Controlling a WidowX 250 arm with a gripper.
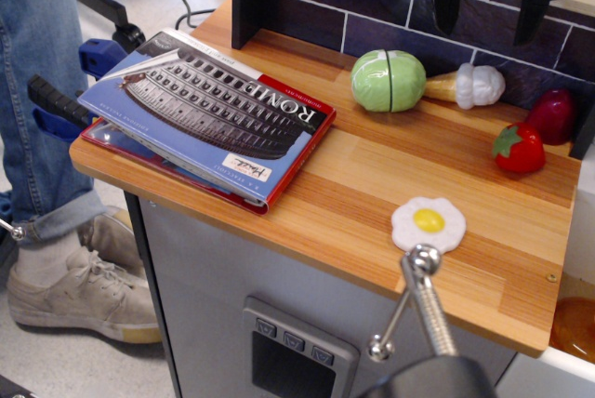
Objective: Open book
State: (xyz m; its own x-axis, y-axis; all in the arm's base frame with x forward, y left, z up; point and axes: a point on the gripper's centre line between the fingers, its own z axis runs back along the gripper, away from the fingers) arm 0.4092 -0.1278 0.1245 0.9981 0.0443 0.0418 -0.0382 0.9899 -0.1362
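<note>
The book (209, 110) lies at the left end of the wooden counter (372, 184). It has a blue cover with a grey Colosseum photo, a white "ROME" title on a black band, red edging and a small white label. Its cover is lifted a little off the pages along the front left edge, and its left corner overhangs the counter. My gripper (488, 7) hangs at the top right, above the back wall and far from the book. Its two black fingers (444, 3) are spread wide with nothing between them.
On the right half of the counter are a green cabbage toy (389, 80), a cone-shaped toy (469, 86), a dark red toy (553, 114), a strawberry (519, 149) and a fried egg (428, 223). A metal rod (423, 300) rises in the foreground. A person's leg (42, 91) stands at the left.
</note>
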